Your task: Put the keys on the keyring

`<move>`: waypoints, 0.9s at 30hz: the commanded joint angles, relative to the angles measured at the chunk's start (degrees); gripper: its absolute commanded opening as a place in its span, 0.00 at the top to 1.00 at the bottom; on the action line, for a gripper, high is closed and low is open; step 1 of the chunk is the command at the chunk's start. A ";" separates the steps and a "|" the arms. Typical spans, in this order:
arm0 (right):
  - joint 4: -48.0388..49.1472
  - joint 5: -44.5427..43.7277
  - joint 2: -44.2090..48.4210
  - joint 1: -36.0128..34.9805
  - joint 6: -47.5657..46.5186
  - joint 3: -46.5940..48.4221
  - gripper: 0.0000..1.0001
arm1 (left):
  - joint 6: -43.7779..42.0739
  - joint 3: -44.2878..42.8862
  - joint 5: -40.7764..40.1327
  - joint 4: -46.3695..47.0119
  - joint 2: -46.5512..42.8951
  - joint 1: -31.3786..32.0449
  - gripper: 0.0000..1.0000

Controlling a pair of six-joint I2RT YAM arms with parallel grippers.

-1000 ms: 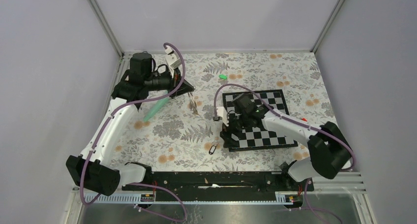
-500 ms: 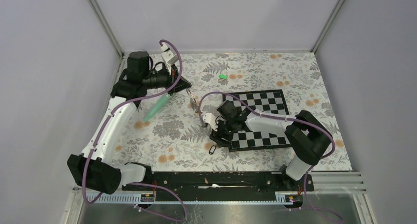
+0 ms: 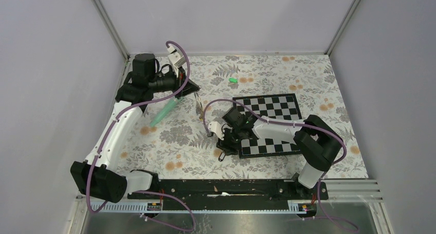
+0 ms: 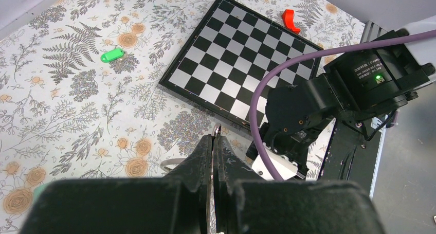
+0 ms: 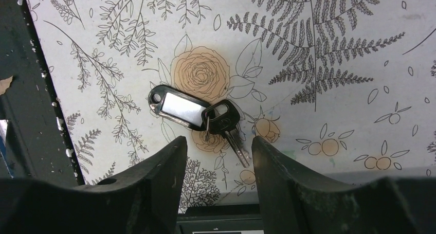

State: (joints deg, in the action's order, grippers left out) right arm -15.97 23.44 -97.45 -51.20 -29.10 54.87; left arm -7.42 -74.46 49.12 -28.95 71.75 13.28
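Observation:
The black key with its clear-windowed black tag (image 5: 191, 109) lies flat on the flowered cloth, seen from above as the black key (image 3: 222, 155) left of the chessboard. My right gripper (image 5: 218, 142) hangs open just over it, a finger on each side of the key's blade, touching nothing. The green key (image 3: 233, 80) lies alone at the back, also the green key (image 4: 112, 54) in the left wrist view. My left gripper (image 3: 194, 88) is shut on the thin keyring (image 4: 217, 129), whose small keys dangle below as the keyring (image 3: 200, 108).
A chessboard (image 3: 275, 106) lies right of centre, with the right arm stretched over its near half. A teal stick (image 3: 165, 110) lies under the left arm. A red piece (image 4: 290, 19) sits beyond the board's right edge. The black rail runs along the near edge.
The right arm has come down to just above the black key, and its jaws have narrowed. The left gripper has shifted slightly back with the keyring.

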 commanded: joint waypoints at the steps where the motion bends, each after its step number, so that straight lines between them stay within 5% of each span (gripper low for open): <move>1: 0.03 -0.89 -0.70 -0.83 -0.07 2.39 0.45 | 0.66 -1.23 0.26 3.45 -0.14 -0.36 1.00; 9: -0.92 -0.56 -2.33 -1.17 -0.03 3.71 0.59 | 1.43 -1.04 0.77 3.89 -0.45 -0.88 1.00; 17: -1.14 -0.14 -2.62 -1.45 -0.11 3.75 0.63 | 2.06 -0.72 1.22 4.34 -0.95 -1.41 1.00; 27: -2.21 0.38 -1.82 -1.45 -0.37 4.59 0.89 | 2.50 -0.15 1.39 4.96 -1.69 -1.76 1.00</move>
State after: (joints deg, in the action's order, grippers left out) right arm -17.23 23.20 -99.61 -52.14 -29.06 57.30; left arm -5.65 -74.46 49.28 -28.42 71.75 11.92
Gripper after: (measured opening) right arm 0.146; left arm 0.013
